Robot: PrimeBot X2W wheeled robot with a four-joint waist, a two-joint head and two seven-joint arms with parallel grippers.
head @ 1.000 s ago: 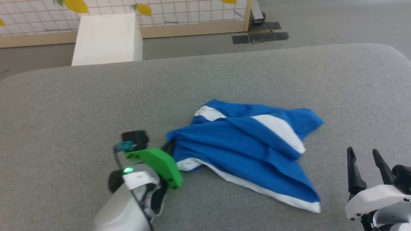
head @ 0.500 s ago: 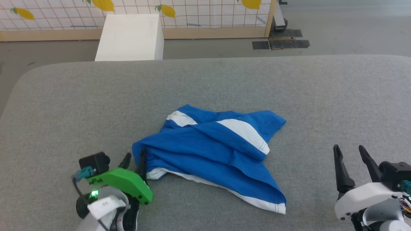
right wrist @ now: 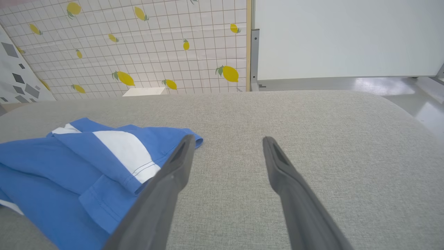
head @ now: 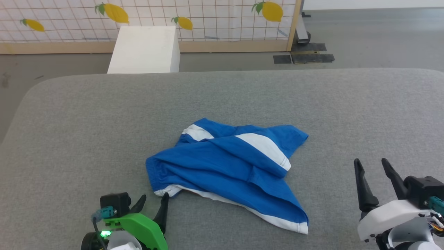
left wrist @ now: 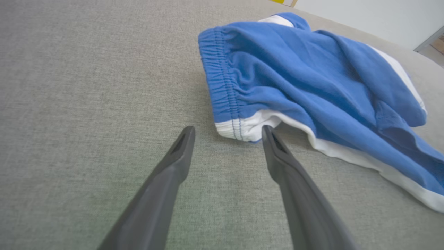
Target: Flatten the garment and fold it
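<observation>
1. The bright blue soft-fabric athletic shorts (head: 225, 170) with white stripes are seen lying crumpled near the middle of the grey fabric-covered worktop (head: 86, 121), with panels twisted and lapped over one another; flattening is judged not yet done
2. The left gripper (head: 154, 196) is held spread and empty just beside the near-left corner of the shorts; the right gripper (head: 370, 161) is likewise spread and empty, apart from them on the right
3. The shorts are judged light and limp, so they are likely to sag, bunch and drag when lifted, and several layers may be caught in one pinch
4. A firmer hold is expected at the gathered elastic waistband (left wrist: 222, 80), taken at its ends, with the white-trimmed hem corner (head: 301, 227) as the opposing hold for pulling flat
</observation>
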